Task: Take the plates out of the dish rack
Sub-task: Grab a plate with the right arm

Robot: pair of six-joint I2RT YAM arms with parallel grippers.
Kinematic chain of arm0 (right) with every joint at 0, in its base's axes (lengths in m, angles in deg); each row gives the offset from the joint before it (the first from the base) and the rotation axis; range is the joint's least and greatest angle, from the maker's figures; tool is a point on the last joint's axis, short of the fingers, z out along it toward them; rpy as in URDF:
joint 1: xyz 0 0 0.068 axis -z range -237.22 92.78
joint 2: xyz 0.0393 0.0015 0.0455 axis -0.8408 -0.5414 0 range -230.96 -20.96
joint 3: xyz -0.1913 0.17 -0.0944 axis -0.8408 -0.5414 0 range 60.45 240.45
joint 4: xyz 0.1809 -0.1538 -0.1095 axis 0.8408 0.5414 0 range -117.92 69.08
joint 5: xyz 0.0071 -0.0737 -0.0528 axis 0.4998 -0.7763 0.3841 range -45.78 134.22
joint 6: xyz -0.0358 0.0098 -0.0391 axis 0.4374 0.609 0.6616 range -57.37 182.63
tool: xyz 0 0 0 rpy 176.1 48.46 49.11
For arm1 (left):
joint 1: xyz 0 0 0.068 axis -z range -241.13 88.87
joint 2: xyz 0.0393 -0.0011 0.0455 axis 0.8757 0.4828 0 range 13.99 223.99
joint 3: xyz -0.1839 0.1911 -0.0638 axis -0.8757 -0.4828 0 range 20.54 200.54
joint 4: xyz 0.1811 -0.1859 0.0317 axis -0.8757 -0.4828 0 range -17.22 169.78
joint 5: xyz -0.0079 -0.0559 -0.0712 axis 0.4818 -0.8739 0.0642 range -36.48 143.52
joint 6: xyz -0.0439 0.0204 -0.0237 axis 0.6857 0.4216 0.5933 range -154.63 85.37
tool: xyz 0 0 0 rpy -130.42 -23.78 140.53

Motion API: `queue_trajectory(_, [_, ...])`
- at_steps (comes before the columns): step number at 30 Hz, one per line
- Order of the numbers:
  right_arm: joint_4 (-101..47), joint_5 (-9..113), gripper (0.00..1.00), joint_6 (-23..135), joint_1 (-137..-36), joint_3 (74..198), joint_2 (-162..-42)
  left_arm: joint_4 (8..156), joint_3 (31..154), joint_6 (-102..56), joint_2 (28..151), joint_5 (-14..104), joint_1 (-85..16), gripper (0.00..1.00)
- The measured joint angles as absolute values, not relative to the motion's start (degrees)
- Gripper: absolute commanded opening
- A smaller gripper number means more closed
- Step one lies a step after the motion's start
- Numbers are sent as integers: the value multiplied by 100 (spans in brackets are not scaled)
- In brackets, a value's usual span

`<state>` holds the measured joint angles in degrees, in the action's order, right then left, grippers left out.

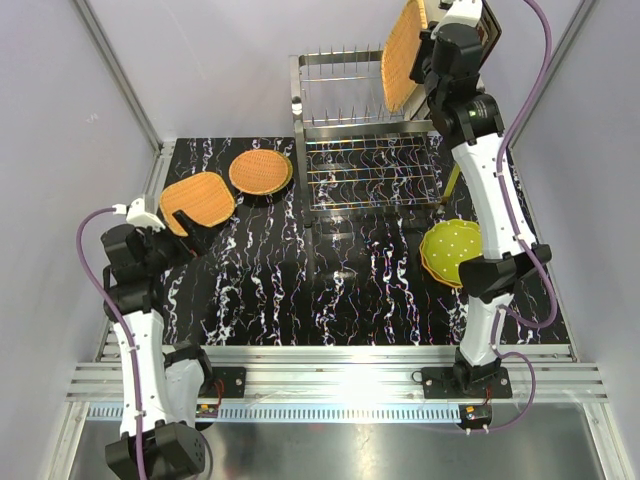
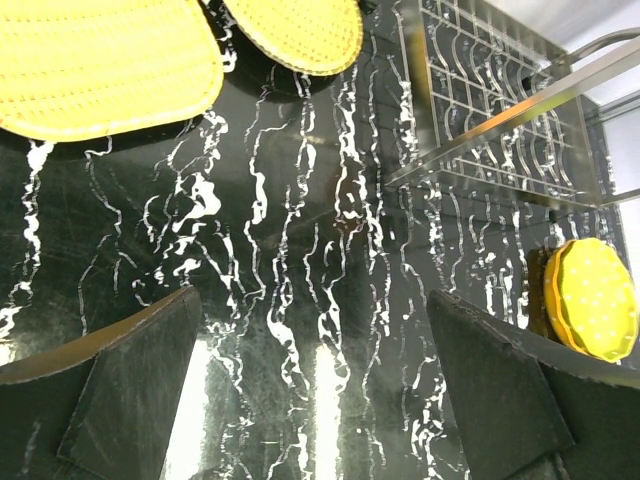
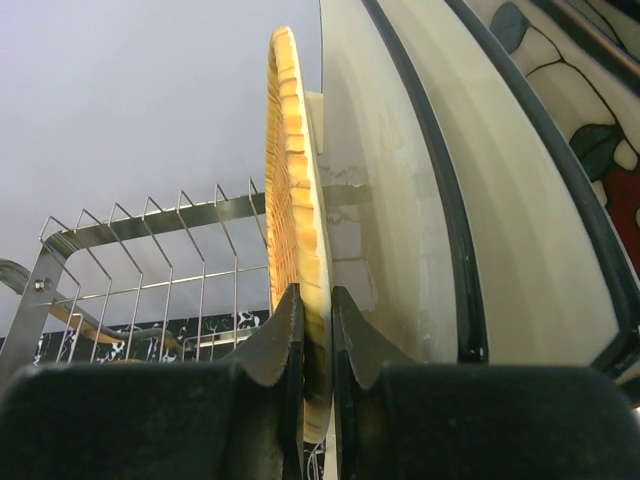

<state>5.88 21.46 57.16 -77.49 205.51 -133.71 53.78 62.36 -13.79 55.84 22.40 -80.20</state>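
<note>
My right gripper (image 1: 430,58) (image 3: 317,310) is shut on the rim of an orange woven plate (image 1: 402,55) (image 3: 288,170), which stands on edge above the right end of the steel dish rack (image 1: 365,125) (image 3: 150,260). Just behind it stand cream plates (image 3: 395,200) and a flower-patterned plate (image 3: 590,130). A squarish orange woven plate (image 1: 205,195) (image 2: 100,60), a round orange plate (image 1: 261,171) (image 2: 300,30) and a lime-green dotted plate (image 1: 450,250) (image 2: 595,300) lie on the table. My left gripper (image 1: 180,225) (image 2: 315,330) hangs open and empty over the table, by the squarish plate's near edge.
The black marbled table (image 1: 300,290) is walled by pale panels on the left, back and right. The rack's lower grid shelf (image 1: 370,170) stands at the back centre. An aluminium rail (image 1: 330,380) runs along the near edge by the arm bases.
</note>
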Motion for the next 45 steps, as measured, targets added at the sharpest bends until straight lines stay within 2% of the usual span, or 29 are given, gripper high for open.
queue_trajectory(8, [31, 2190, 0, 5978, -7747, 20197, -13251, 5467, 6369, -1210, 5724, 2079, -8020, 99])
queue_trajectory(25, [-765, 2354, 0, 6081, -7730, 20470, -13255, 5983, 6446, -559, 5940, 1580, -8018, 99])
queue_trajectory(45, [-373, 3210, 0, 4837, -7730, 20616, -13131, 8298, 6481, 1764, 6524, 396, -7765, 99])
